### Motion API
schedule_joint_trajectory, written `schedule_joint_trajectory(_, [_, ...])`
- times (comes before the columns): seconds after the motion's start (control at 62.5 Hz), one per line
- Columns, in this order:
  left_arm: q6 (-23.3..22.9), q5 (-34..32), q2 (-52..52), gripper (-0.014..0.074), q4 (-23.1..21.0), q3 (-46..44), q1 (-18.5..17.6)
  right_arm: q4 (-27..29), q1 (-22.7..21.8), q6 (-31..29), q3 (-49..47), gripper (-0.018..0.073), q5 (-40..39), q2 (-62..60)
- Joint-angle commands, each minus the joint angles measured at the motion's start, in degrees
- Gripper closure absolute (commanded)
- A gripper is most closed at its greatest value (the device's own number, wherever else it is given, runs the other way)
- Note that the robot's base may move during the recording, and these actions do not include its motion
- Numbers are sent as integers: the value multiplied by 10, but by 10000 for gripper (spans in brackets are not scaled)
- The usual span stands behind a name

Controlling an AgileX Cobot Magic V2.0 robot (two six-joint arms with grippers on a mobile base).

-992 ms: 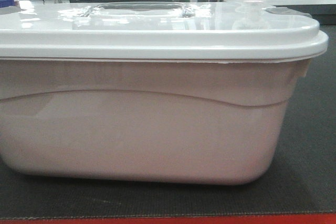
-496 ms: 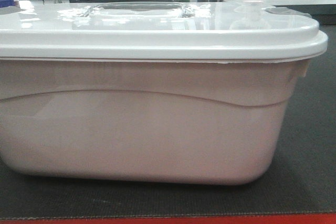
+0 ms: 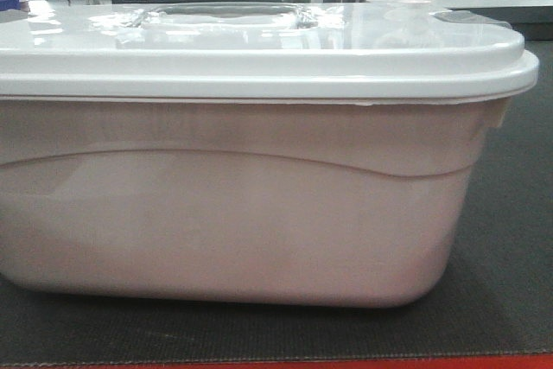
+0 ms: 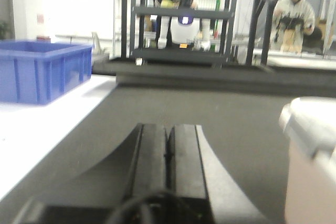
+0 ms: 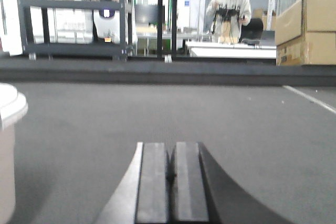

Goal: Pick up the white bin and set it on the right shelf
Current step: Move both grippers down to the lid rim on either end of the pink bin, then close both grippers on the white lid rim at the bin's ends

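Note:
The white bin, pinkish-white with a wavy side ridge and a glossy white lid, fills the front view and stands on the dark mat. Its left end shows at the right edge of the left wrist view, its right end at the left edge of the right wrist view. My left gripper is shut and empty, low over the mat to the left of the bin. My right gripper is shut and empty, low over the mat to the right of the bin. The right shelf is out of view.
A blue open crate stands on a white surface at the left. Dark racks and people stand beyond the far edge of the mat. Cardboard boxes are stacked at the far right. A red strip runs along the mat's near edge.
The bin appears essentially unchanged in the front view. A person in the background has shifted.

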Motion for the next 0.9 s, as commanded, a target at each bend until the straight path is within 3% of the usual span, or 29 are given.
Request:
schedule_joint_trajectory(0.0, [-3, -21, 2, 713, 14, -74, -1, 17, -1, -2, -77, 489, -50, -7])
schedule_joint_trajectory(0.208, [-3, 168, 71, 707, 20, -255, -1, 17, -1, -2, -252, 489, 71, 79])
schedule_joint_trajectory(0.368, [-3, 285, 180, 637, 2, -373, -1, 17, -1, -2, -356, 452, 83, 186])
schedule_joint_trajectory(0.48, [-3, 322, 256, 525, -32, -423, -3, 19, -1, -2, -396, 321, 88, 251])
schedule_joint_trajectory(0.624, [-3, 336, 340, 331, -76, -451, -28, 32, -1, -2, -416, 81, 110, 321])
schedule_joint_trajectory(0.736, [-3, 364, 400, 204, -93, -467, -39, 73, -1, -1, -429, -74, 180, 363])
schedule_joint_trajectory(0.88, [-3, 436, 464, 104, -146, -507, -41, 173, -1, -1, -463, -74, 300, 408])
